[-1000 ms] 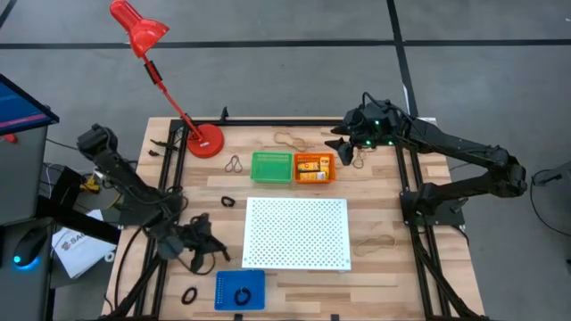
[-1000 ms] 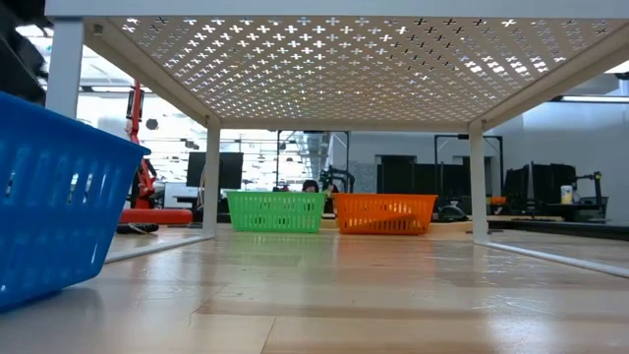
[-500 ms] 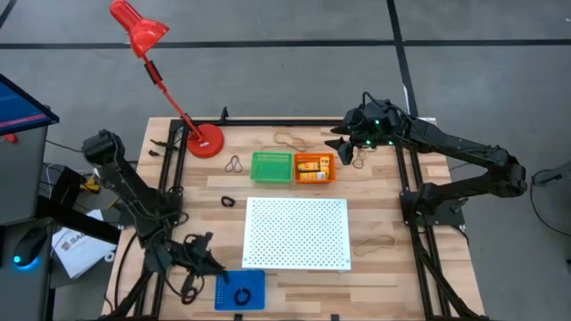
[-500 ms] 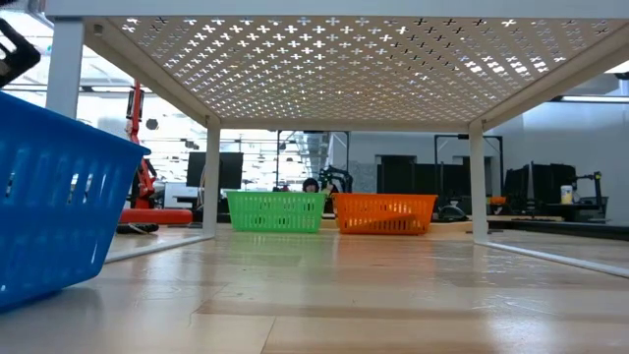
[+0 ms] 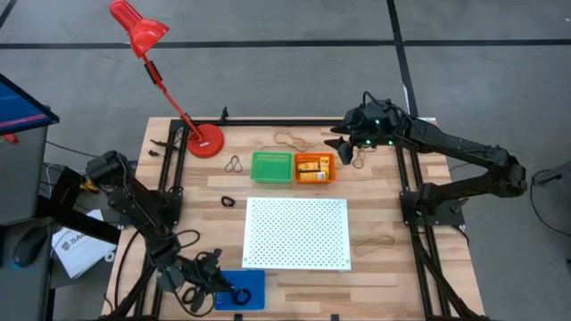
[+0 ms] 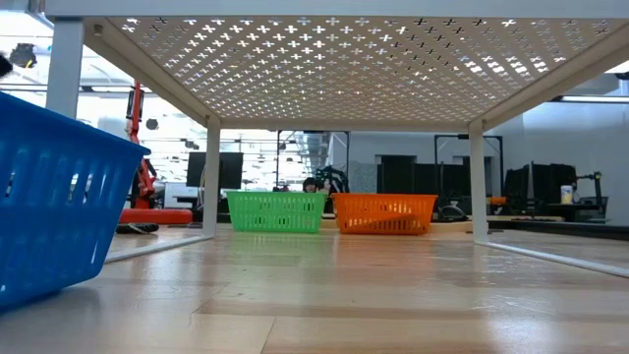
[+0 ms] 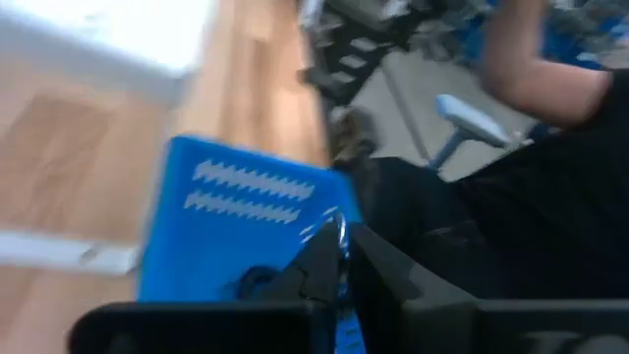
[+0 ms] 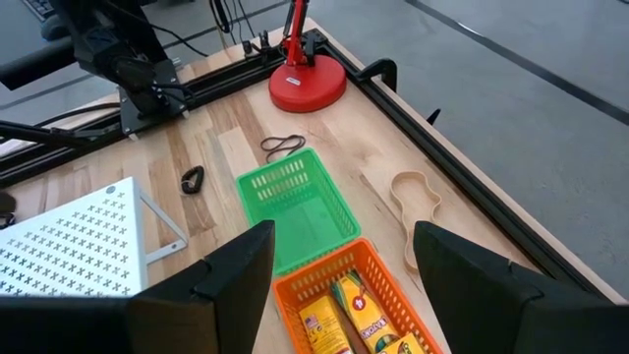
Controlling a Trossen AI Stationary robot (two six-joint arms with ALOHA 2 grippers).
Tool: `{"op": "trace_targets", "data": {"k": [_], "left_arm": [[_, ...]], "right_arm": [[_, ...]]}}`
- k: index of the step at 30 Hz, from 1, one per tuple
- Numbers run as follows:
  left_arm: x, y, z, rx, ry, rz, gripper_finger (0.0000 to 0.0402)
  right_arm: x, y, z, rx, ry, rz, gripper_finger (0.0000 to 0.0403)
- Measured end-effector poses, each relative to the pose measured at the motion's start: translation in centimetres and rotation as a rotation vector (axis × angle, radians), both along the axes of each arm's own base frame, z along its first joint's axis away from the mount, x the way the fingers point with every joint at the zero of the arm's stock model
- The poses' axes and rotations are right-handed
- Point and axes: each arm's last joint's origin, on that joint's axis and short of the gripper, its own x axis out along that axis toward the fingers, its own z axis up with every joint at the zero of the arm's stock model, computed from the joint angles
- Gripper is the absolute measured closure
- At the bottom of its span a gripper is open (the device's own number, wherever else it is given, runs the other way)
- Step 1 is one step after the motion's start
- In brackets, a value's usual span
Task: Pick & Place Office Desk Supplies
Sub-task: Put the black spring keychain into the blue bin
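The sorting is judged to be partly done. Yellow-orange blocks point(image 5: 312, 169) are seen lying in the orange basket point(image 5: 329, 173), which stands just beside the green basket point(image 5: 272, 167) near the middle of the counter's far edge. A black ring-shaped loop point(image 5: 243, 295) is seen inside the blue basket point(image 5: 252, 283) at the counter's near edge. The green basket appears empty.

Several items are left loose on the counter point(image 5: 384, 272): a tan rubber-band loop point(image 5: 288, 139) by the far edge, a second tan loop point(image 5: 376, 241) toward the right edge beside the white perforated board point(image 5: 297, 232), a small dark wire-like loop point(image 5: 234, 164) between the lamp base point(image 5: 205, 142) and the green basket, a black loop point(image 5: 227, 201) off the board's far-left corner, and another black loop point(image 5: 189, 295) near the near-left corner.

The left arm is stretched along the counter's left side toward the near edge, with the left end effector point(image 5: 221, 283) placed at the left rim of the blue basket. In the left wrist view its fingers point(image 7: 324, 264) are seen close together over that basket; whether anything is pinched between them cannot be told.

The right arm is held over the far-right part of the counter, the right end effector point(image 5: 343, 147) hovering just beside the orange basket. Its fingers point(image 8: 482, 285) are spread wide and nothing is held between them.
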Motion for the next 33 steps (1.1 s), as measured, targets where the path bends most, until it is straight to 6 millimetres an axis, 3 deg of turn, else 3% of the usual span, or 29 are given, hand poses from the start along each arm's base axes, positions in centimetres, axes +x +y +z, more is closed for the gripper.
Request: {"op": "trace_targets", "data": {"k": [7, 11, 18, 23, 28, 33], "left_arm": [[0.0, 0.4, -0.3, -0.048, 0.063, 0.043, 0.0288], [-0.3, 0.3, 0.2, -0.091, 0.101, -0.038, 0.0255], [-2.2, 3.0, 3.2, -0.252, 0.318, -0.042, 0.0270], [-4.3, 5.1, 5.5, -0.345, 0.379, -0.024, 0.0293], [-5.1, 5.9, 4.6, -0.417, 0.625, 0.027, 0.0312], [-3.7, 5.5, 3.1, -0.468, 0.839, -0.003, 0.0315]], "right_arm": [[0.0, 0.1, 0.0, 0.000, -0.001, 0.006, 0.0163], [0.2, 0.4, 0.0, 0.000, -0.004, 0.019, 0.0163], [0.3, 0.5, 0.2, -0.009, -0.020, 0.029, 0.0163], [0.4, 0.7, 0.3, -0.015, -0.030, 0.037, 0.0163], [0.4, 0.9, 0.2, -0.014, -0.017, 0.047, 0.0163], [0.5, 0.9, 0.2, -0.022, -0.022, 0.050, 0.0163]]}}
